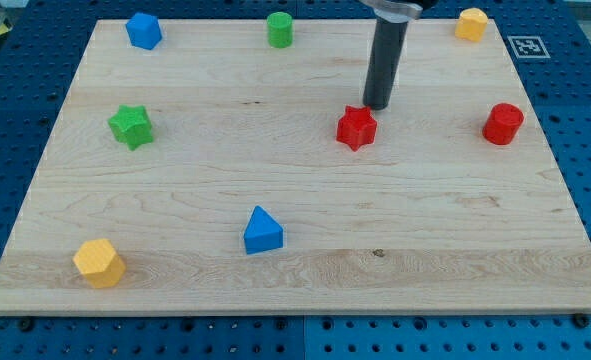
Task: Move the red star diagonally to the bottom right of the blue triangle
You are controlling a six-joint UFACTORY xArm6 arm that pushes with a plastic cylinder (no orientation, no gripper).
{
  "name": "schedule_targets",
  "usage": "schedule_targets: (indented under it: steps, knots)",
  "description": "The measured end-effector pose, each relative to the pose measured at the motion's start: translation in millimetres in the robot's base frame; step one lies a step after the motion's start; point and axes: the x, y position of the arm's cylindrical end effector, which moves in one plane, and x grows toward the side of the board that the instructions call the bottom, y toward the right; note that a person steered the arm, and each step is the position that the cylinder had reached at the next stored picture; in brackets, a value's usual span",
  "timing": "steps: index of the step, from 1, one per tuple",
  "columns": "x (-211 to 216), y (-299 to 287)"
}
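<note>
The red star (356,127) lies on the wooden board right of the middle. The blue triangle (263,231) lies toward the view's bottom, left of and below the star. My tip (377,105) is at the end of the dark rod, just above and to the right of the red star, touching or almost touching its upper right edge.
A red cylinder (502,123) lies at the right. A green star (131,126) lies at the left. A blue block (144,30), a green cylinder (280,29) and a yellow block (470,23) line the top edge. A yellow hexagon (99,263) lies at the bottom left.
</note>
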Motion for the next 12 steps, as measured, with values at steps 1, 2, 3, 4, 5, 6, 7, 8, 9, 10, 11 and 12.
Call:
schedule_targets:
  steps: [1,2,3,4,5,6,7,8,9,10,11,12]
  knots:
    - [4.7,-13.8]
    - [19.7,-13.8]
    - [23.5,-13.8]
    - [28.5,-14.0]
    - [53.6,-14.0]
    - [60.1,-14.0]
    - [73.4,-14.0]
    - [99.0,-14.0]
    - [107.7,-14.0]
    - [101.2,-20.6]
    - [101.2,-30.5]
    - [111.0,-31.1]
